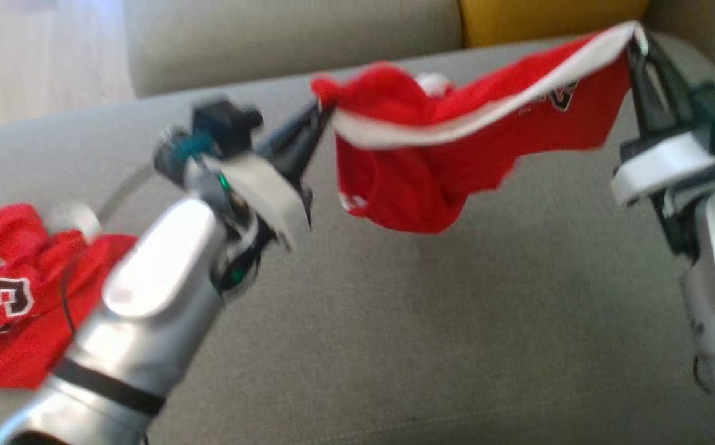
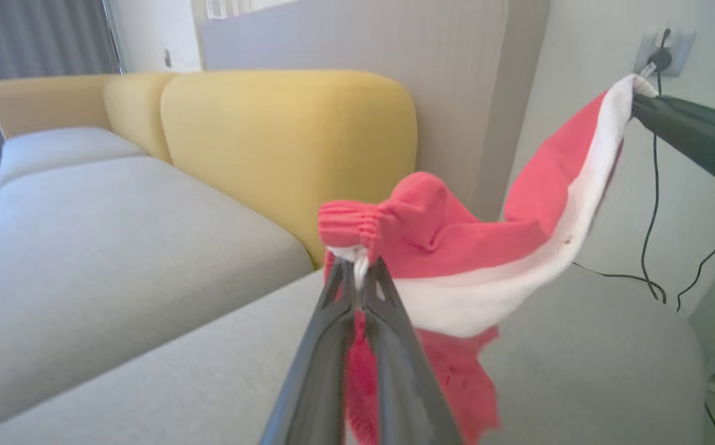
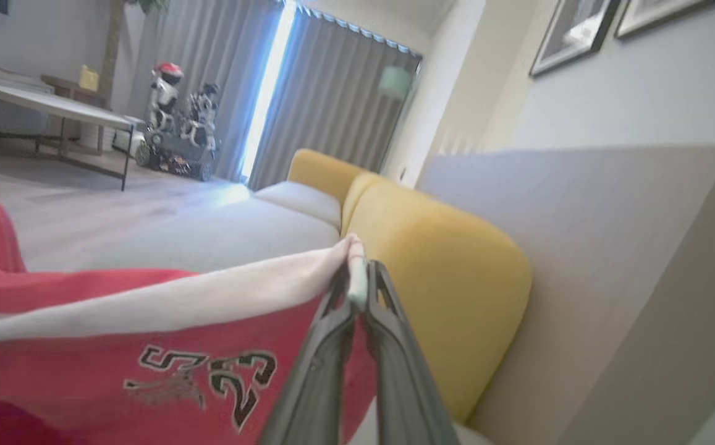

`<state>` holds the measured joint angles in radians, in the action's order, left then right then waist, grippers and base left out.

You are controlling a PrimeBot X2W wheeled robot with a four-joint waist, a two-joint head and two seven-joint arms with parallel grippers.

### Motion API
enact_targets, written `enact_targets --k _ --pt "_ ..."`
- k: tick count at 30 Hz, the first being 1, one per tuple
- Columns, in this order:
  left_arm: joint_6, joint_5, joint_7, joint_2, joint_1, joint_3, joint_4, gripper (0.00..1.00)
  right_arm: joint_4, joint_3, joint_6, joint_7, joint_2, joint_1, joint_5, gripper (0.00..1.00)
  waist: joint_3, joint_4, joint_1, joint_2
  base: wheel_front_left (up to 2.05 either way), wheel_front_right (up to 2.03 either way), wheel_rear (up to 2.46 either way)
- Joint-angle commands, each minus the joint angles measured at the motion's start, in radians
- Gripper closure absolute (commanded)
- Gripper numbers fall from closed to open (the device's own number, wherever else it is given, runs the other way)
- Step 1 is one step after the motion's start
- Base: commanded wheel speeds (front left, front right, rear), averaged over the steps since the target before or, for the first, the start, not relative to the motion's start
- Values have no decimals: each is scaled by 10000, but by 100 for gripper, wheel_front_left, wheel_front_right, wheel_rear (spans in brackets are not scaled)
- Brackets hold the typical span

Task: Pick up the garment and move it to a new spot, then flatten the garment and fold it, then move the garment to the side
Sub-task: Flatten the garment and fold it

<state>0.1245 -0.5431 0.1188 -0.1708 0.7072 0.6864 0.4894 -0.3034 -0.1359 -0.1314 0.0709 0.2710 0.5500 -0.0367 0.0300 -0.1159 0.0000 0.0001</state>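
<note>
Pinching red garment [image 1: 419,185] by white band [image 1: 456,127]: left fingers [image 2: 320,352] clamped on one end, right fingers [image 3: 320,371] clamped on other.

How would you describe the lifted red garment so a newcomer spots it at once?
Find the grey sofa seat. Above it, a white-banded red garment hangs stretched between the left pincer and right pincer. The other red garment lies crumpled on the seat.
</note>
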Motion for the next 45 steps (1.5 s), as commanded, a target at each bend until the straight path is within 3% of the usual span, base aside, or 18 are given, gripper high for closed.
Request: enact_targets --k 1,9,15,19,24,30,36,41,45 --pt "59 -97 -89 -263 837 -484 -445 100 398 -172 7 -42 146 526 -34 100 -466 317 0 -1 0 0 0" --pt "-267 -1145 -2565 -748 1504 -1003 -2120 100 918 -371 7 -1104 498 1287 -54 100 -1095 673 0 -1 0 0 0" --pt "-1034 -1883 -3811 -1044 1095 -1431 -3511 100 1880 -361 7 -2229 799 950 58 100 -1116 844 0 -1 0 0 0" --pt "-1531 -2366 -4424 -1123 790 -1697 -4045 100 2321 -617 7 -2842 1111 800 319 100 -844 874 0 -1 0 0 0" --pt "-2110 -2831 -4965 -956 1555 -2234 -3733 100 1852 -1475 7 -3135 1521 1980 1246 100 408 750 0 -1 0 0 0" --pt "-2315 -2277 -4551 -556 4375 -2621 -2283 100 274 -2049 7 -2042 1687 5404 1815 100 2603 556 0 -1 0 0 0" --pt "-2112 -1240 -2648 -273 6697 -2714 -125 100 -2220 -1428 7 210 1070 8191 1197 100 3839 458 0 -1 0 0 0" --pt "-1800 -1260 -1414 170 7179 -2868 1167 100 -3727 -1145 7 1196 482 8614 1037 100 4250 552 0 -1 0 0 0" --pt "-1290 -1341 -735 489 6982 -2716 2217 100 -4917 -1797 7 1562 152 8287 1163 100 4576 680 0 -1 0 0 0"
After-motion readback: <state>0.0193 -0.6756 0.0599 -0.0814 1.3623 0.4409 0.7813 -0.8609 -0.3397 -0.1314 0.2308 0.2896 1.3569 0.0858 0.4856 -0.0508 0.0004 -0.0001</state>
